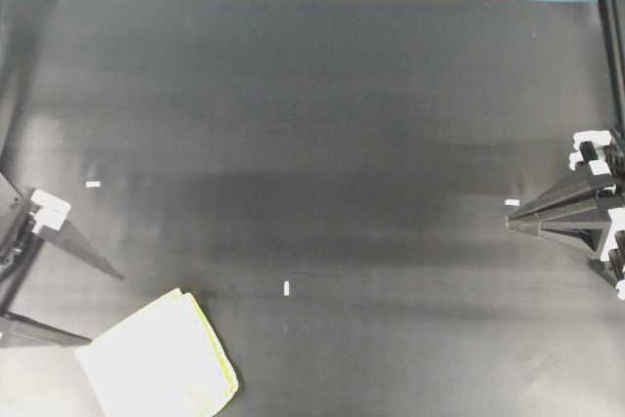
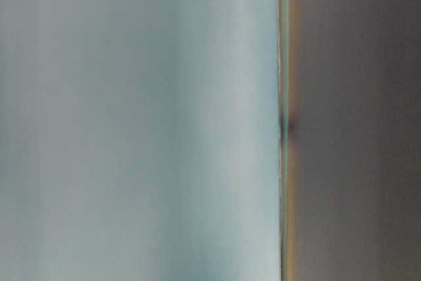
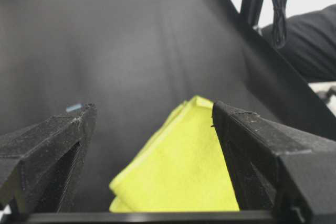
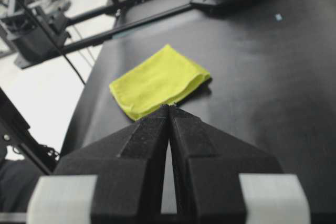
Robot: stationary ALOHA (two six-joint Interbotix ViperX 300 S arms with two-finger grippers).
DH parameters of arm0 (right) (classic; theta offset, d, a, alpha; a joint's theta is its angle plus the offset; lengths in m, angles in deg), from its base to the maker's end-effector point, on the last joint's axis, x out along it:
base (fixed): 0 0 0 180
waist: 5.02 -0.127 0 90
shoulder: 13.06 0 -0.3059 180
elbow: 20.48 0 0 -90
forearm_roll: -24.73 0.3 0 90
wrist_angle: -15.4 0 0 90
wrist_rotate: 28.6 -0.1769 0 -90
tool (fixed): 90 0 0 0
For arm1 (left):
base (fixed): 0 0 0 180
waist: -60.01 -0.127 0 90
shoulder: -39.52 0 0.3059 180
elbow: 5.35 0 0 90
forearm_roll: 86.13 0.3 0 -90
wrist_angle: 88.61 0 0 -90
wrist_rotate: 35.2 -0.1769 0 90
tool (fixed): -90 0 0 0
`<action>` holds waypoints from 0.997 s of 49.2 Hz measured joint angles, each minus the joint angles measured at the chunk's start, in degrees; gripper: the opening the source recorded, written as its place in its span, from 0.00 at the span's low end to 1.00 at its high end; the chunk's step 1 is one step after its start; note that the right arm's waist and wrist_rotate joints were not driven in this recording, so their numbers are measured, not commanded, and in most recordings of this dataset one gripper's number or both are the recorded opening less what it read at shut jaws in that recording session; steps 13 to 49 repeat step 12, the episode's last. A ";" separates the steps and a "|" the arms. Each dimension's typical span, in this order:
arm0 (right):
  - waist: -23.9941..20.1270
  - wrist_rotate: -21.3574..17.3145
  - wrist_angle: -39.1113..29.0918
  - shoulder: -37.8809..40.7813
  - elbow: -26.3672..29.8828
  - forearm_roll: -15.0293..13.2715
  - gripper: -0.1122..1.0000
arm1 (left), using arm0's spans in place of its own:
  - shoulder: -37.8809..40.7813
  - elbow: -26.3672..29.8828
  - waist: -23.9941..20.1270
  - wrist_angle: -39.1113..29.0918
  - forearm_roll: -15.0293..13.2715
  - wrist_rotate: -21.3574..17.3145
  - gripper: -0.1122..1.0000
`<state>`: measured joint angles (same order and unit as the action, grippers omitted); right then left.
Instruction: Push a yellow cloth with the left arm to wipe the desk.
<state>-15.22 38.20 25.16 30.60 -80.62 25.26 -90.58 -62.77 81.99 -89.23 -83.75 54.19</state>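
One yellow cloth [image 1: 158,355] lies on one black desk [image 1: 322,114] — a single folded piece, with no second cloth anywhere on the surface. Two black robot arms reach in, one from each side: the left arm [image 1: 21,231] and the right arm [image 1: 591,207], each carrying one gripper, so two grippers in all. Three small white tape marks [image 1: 287,288] dot the desk — one left, one centre, one right.

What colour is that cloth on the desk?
The cloth is bright yellow-green, plain; the right wrist view shows it best.
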 measured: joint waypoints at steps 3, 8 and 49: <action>0.00 0.09 0.00 -0.53 -0.09 0.00 0.10 | -1.05 -0.09 -0.09 -1.49 0.00 -0.09 0.88; 0.00 0.09 0.00 -1.41 -0.09 0.00 0.10 | -2.37 -0.09 -0.09 -3.34 0.09 -0.18 0.88; 0.00 0.09 0.00 -2.20 -0.18 0.00 0.10 | -2.81 -0.09 -0.35 -3.52 0.09 -0.35 0.88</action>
